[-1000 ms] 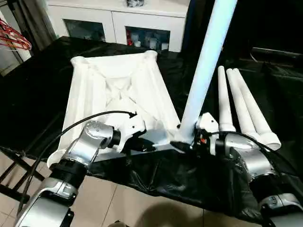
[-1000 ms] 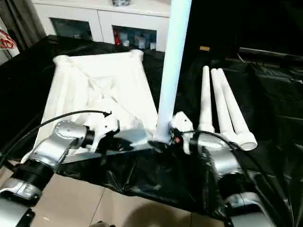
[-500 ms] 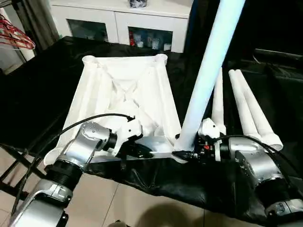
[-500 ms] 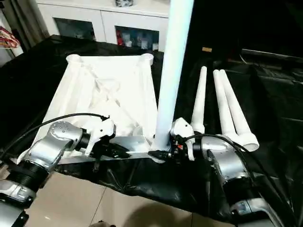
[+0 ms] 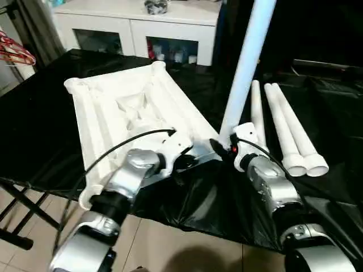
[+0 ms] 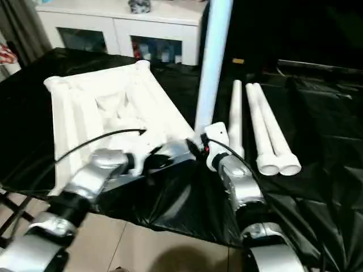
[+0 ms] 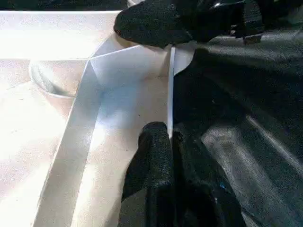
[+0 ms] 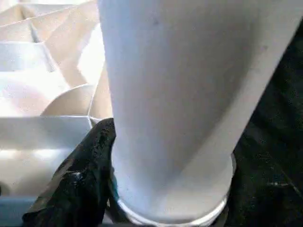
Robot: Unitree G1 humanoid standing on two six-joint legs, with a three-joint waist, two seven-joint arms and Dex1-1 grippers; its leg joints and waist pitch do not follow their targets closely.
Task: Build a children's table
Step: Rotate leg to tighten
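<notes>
The white table top [image 5: 125, 107] lies underside up and askew on the black-covered table. My left gripper [image 7: 170, 135] is shut on the thin rim at its near edge. At the near right corner one white leg [image 5: 247, 62] stands upright, leaning slightly. My right gripper [image 5: 222, 148] is closed around its base, with one black finger [image 8: 80, 189] pressed to the tube; the other finger is hidden behind it. Three more legs [image 5: 283, 127] lie side by side to the right.
A black sheet [image 5: 34, 124] covers the work table, whose near edge drops to a tiled floor. A white glass-door cabinet [image 5: 136, 34] stands behind it. Red hangers [image 5: 14, 51] hang at the far left.
The table top has swung round, its far end now pointing more to the left. The upright leg and both grippers have moved with its near corner. The view has also shifted.
</notes>
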